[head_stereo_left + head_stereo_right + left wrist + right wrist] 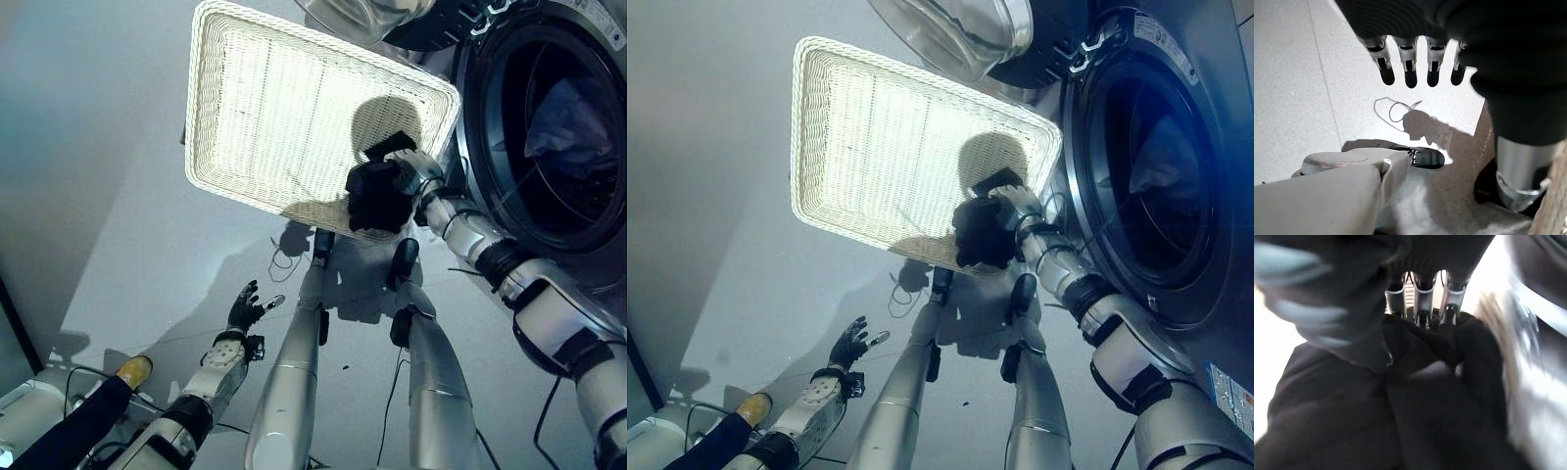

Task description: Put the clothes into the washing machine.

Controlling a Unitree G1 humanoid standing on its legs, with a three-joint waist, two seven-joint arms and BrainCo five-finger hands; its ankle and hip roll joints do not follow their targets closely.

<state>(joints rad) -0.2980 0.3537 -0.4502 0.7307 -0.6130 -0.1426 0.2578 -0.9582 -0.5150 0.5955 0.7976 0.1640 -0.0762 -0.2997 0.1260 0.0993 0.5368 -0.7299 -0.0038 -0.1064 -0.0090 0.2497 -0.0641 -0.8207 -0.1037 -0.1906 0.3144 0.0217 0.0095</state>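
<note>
A black cloth point(377, 201) is bunched at the near corner of the white wicker basket point(208, 108), beside the washing machine. My right hand point(409, 166) is shut on this cloth, and the right wrist view shows its fingers point(1420, 308) curled into the dark fabric point(1425, 421). The washing machine's round opening point(563, 211) stands to the right with a grey-blue garment point(573, 117) lying in the drum. My left hand point(245, 308) hangs low at the left over the floor, open, its fingers point(1410, 68) straight and holding nothing.
The machine's glass door point(362, 20) is swung open above the basket's far right corner. A person's leg with a yellow shoe point(132, 370) stands at the lower left. Grey floor point(108, 196) spreads to the left of the basket.
</note>
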